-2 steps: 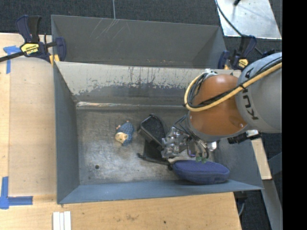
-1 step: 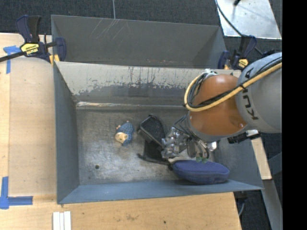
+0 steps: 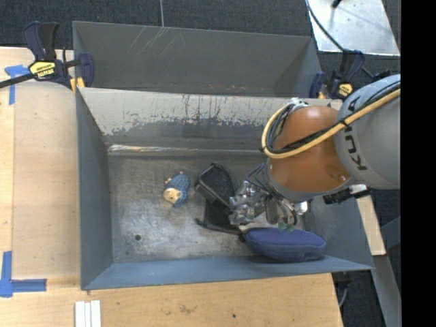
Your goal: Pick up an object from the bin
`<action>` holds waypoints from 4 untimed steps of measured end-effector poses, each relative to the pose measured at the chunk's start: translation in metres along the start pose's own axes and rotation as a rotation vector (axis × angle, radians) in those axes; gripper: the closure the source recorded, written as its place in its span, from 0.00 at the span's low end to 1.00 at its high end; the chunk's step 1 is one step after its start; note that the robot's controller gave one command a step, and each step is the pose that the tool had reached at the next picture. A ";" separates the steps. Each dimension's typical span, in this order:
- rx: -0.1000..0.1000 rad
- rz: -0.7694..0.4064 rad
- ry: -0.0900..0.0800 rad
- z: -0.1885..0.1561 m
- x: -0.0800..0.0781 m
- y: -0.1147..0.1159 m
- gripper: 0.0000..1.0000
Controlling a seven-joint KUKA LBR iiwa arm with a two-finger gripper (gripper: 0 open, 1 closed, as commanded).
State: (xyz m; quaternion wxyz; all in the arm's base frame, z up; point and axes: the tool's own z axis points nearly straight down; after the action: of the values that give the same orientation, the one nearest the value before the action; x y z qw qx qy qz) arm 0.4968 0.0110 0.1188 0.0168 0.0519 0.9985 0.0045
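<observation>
My jaws are low at ~4 o'clock of the bin (image 3: pixel 93 203) floor, at the 3 o'clock edge of a flat black case-like thing (image 3: pixel 216 182) lying mid-floor. Jaw state: can't tell, metal bits overlap the black thing. Dark blue oval pouch (image 3: pixel 283 245) just at my 5 o'clock, against the near wall. Small blue-and-tan stubby pc (image 3: pixel 176 191) at my 9 o'clock, beyond the black thing, well clear of me. Orange wrist cover (image 3: pixel 306 152) at my 1 o'clock.
</observation>
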 end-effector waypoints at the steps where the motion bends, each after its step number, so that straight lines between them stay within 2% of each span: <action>1: 0.000 0.000 0.000 0.000 0.000 0.000 1.00; 2: 0.000 0.001 0.000 0.000 0.000 0.000 1.00; 3: -0.001 -0.103 0.011 0.003 0.003 0.001 1.00; 4: 0.007 -0.104 0.052 0.008 0.013 -0.003 0.00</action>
State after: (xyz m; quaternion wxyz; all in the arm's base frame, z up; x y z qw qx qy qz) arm 0.4836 0.0093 0.1104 -0.0092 -0.0003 1.0000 0.0015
